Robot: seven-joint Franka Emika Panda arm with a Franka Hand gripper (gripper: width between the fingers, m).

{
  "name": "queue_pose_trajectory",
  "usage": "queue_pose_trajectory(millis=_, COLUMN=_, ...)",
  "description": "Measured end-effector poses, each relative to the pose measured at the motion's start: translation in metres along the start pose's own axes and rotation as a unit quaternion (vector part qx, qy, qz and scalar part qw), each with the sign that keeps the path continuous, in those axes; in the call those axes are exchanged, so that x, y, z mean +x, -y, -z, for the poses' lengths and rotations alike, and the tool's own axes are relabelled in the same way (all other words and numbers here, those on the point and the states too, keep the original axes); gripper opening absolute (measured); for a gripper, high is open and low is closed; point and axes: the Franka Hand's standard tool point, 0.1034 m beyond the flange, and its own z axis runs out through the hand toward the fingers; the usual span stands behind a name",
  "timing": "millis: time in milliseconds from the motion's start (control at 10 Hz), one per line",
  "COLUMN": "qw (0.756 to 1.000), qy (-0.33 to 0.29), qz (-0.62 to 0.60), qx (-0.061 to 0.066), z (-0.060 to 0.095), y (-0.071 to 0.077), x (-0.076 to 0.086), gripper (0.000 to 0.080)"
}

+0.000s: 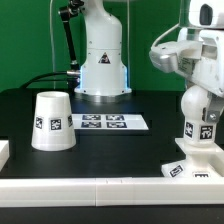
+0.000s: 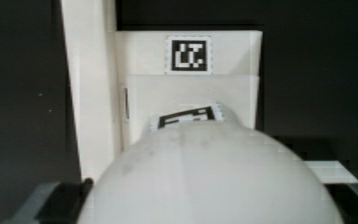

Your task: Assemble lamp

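The white bulb [image 1: 199,112] is held upright in my gripper [image 1: 201,92] at the exterior view's right, directly over the flat square base [image 1: 196,166], and seems to sit on or just above its neck. In the wrist view the bulb [image 2: 201,165] fills the lower part between my dark fingers [image 2: 44,204], which are shut on it. The base [image 2: 194,85] with its tag lies beyond it. The truncated-cone shade [image 1: 52,121] stands upright on the table at the exterior view's left, apart from the gripper.
The marker board [image 1: 112,122] lies flat at mid-table. A white rail [image 1: 100,186] runs along the front edge and also shows in the wrist view [image 2: 87,80] beside the base. The robot's pedestal [image 1: 100,70] stands at the back.
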Motion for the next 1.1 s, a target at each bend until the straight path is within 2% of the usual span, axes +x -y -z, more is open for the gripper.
queue_pose_trajectory(millis=100, qw=1.0, qy=0.0, qz=-0.002, qx=0.0, z=0.0001, y=-0.0009, x=-0.005, gripper=0.0576)
queue_pose_trajectory(millis=400, qw=1.0, qy=0.0, qz=-0.024, qx=0.0, z=-0.0003, y=-0.0005, x=-0.0058, gripper=0.0576)
queue_pose_trajectory(millis=600, qw=0.991, qy=-0.005, qz=-0.133, qx=0.002, z=-0.0005, y=-0.0001, x=-0.0076, gripper=0.0576)
queue_pose_trajectory(millis=800, qw=0.964, qy=-0.007, qz=-0.265, qx=0.002, z=-0.0011, y=0.0003, x=-0.006, gripper=0.0576)
queue_pose_trajectory(millis=1100, qw=0.901, qy=-0.013, qz=-0.434, qx=0.006, z=-0.0014, y=0.0004, x=-0.0041, gripper=0.0577)
